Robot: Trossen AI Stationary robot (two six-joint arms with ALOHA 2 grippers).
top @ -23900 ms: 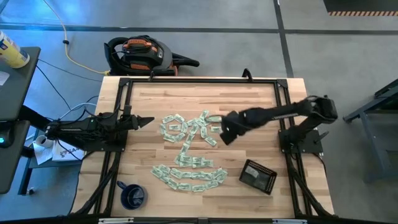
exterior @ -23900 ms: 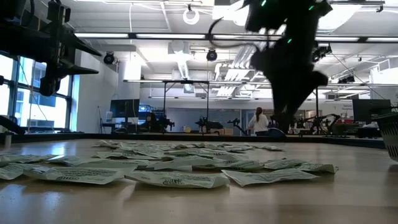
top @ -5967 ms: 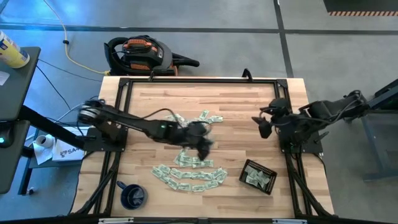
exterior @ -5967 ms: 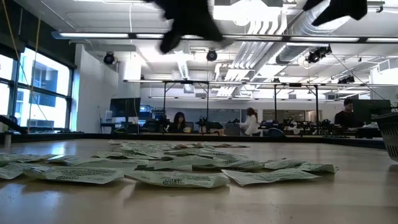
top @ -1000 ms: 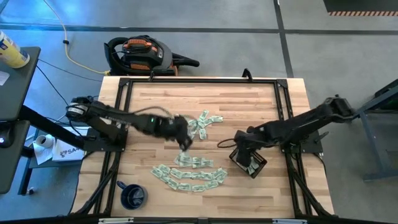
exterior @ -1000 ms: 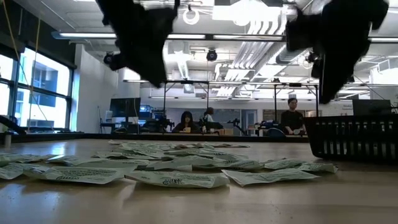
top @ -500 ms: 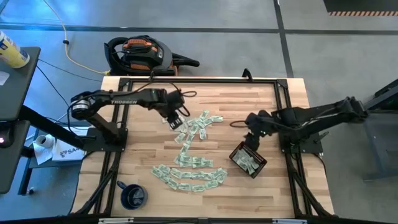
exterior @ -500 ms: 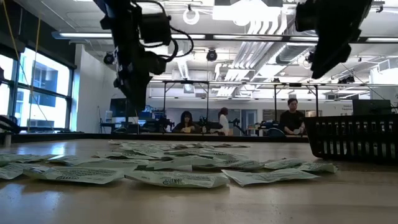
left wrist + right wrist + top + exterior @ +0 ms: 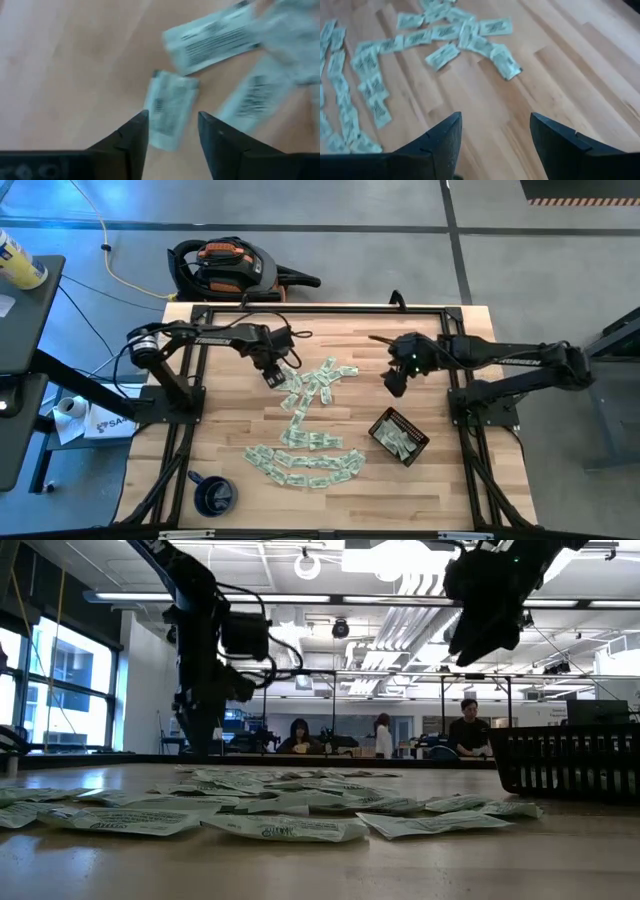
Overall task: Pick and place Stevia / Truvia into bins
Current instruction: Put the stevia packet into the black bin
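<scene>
On the bench (image 9: 235,420), at the far-left tip of the scatter of sachets (image 9: 310,425), my left jaws (image 9: 272,373) are down low with one pale green sachet (image 9: 169,107) lying flat between the two fingers. They stand apart with nothing pinched; I judge this packet is my next pick, not yet gripped. Several more packets lie just beside it in the left wrist view.

My right jaws (image 9: 392,384) hang above bare wood, between the sachets and the black tray (image 9: 399,437), and they are spread too, carrying nothing. Through the right wrist view I look back over the spread of sachets (image 9: 375,80) from that side.

As for progress: the tray sits near the bench's right front, tilted on the diagonal, and a few pale sachets already lie inside it. That is the part done, and it is the small part. Most of the packets are on the wood in two groups, a branching cluster in the middle and a curved band (image 9: 305,465) nearer the front. A dark blue mug (image 9: 212,494) stands at the front left, apart from all this. By my reckoning the job is early, with dozens of packets left to carry across.
</scene>
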